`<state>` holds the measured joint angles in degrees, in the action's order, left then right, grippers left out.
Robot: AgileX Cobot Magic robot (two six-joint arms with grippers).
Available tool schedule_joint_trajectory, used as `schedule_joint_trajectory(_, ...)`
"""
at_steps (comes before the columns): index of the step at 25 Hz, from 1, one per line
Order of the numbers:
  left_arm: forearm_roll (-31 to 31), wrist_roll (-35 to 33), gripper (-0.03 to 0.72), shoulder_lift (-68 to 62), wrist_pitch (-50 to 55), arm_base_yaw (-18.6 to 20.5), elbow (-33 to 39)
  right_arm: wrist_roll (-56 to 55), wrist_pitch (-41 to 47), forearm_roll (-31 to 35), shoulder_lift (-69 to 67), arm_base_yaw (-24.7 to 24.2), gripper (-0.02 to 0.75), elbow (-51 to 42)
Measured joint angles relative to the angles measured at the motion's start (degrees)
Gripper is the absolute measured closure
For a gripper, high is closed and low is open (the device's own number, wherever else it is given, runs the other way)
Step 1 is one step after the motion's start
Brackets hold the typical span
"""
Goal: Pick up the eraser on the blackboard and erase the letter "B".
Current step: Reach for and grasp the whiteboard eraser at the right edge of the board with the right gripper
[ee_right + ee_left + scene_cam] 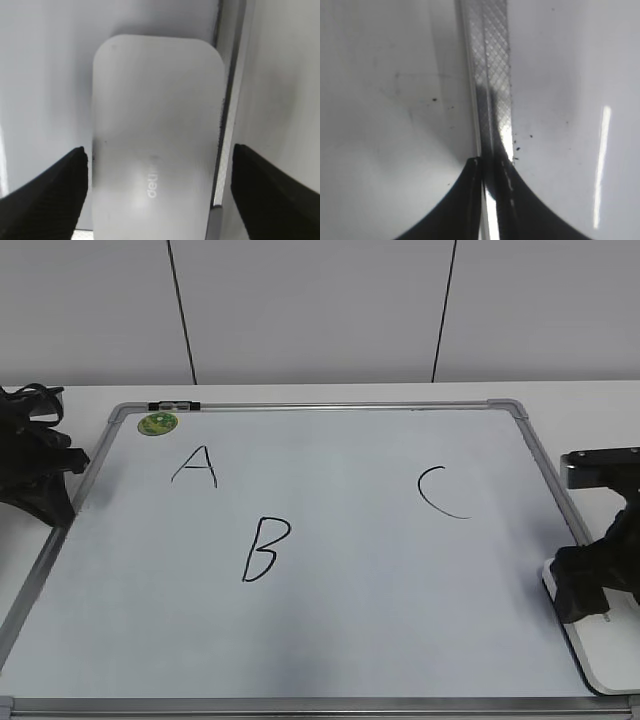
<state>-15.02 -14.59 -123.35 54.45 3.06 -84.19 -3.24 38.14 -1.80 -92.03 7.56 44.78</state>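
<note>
The blackboard (330, 640) is a white board with a silver frame, lying flat on the table. The letter "B" (265, 549) is written in black left of its middle, with "A" (196, 466) above-left and "C" (440, 492) to the right. The white glossy eraser (157, 135) lies at the board's front right corner, partly under the arm in the exterior view (600, 650). My right gripper (158, 160) is open, its fingers on either side of the eraser, apart from it. My left gripper (487, 172) is shut and empty over the board's left frame.
A small round green magnet (158, 424) sits at the board's back left corner. A black marker pen (174, 405) sits on the top frame. The left arm (30, 460) rests at the board's left edge. A white wall stands behind the table.
</note>
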Motion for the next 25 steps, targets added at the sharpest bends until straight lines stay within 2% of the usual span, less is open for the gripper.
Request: schedule_joint_trajectory(25, 0.0, 0.0, 0.654, 0.1, 0.0, 0.0, 0.0, -0.7, 1.7, 1.8, -3.0, 0.0, 0.111, 0.6)
